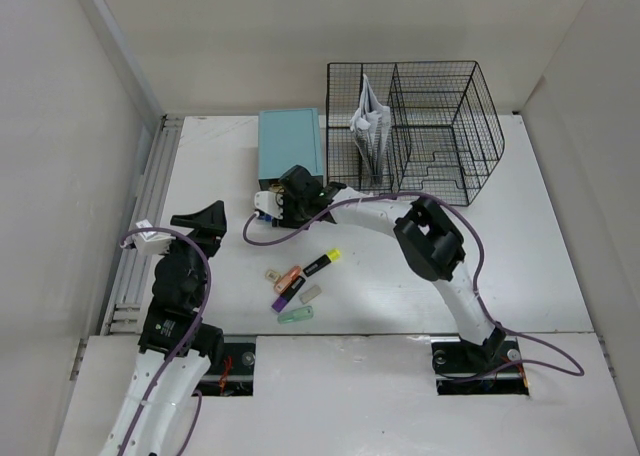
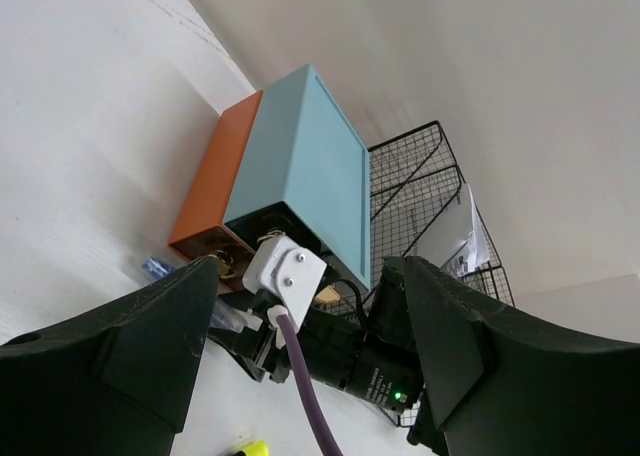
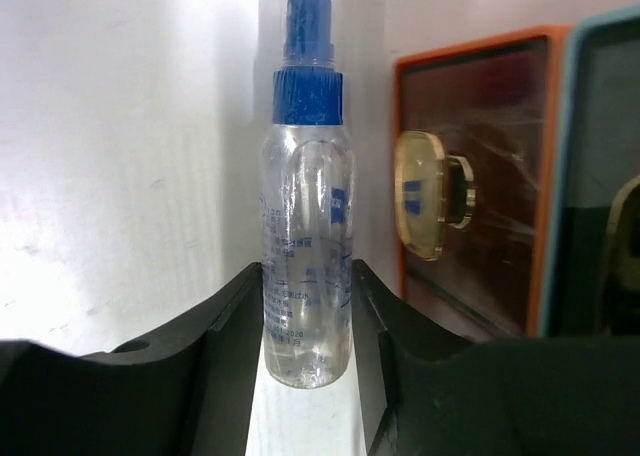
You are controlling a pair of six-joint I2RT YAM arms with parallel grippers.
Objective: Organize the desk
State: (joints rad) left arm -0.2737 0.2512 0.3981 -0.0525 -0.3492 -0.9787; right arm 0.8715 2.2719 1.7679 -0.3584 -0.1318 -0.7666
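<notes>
The desk [image 1: 520,236] lies beneath and ahead of both my arms. It is a flat, matte white rectangle whose long axis runs left to right across the top view. Pale walls [image 1: 60,176] close it in, and a ribbed metal rail [image 1: 155,176] runs down its left edge, front to back. Its surface is smooth and plain. My right gripper [image 3: 305,296] is clenched around a spray bottle [image 3: 305,206], a slim cylinder of clear plastic with fine blue print. The black pads press its lower sides, and its blue ridged collar and nozzle point away from my wrist. Just beside the bottle is the drawer box [image 1: 291,143], hard-edged with a teal top. Its orange-framed front holds a dark glossy panel and a rounded amber knob [image 3: 420,196]. My left gripper [image 2: 300,276] hangs released with its two black wedge-shaped fingers spread wide, facing the same box. To the right of the box stands a black wire rack [image 1: 430,126], an open grid with divided bays, and folded white papers [image 1: 368,126] sit upright in its left bay. Near the desk's front middle lie a few stubby pens, among them a yellow-tipped marker [image 1: 322,264] and a mint-green marker [image 1: 296,314], each angled differently.
</notes>
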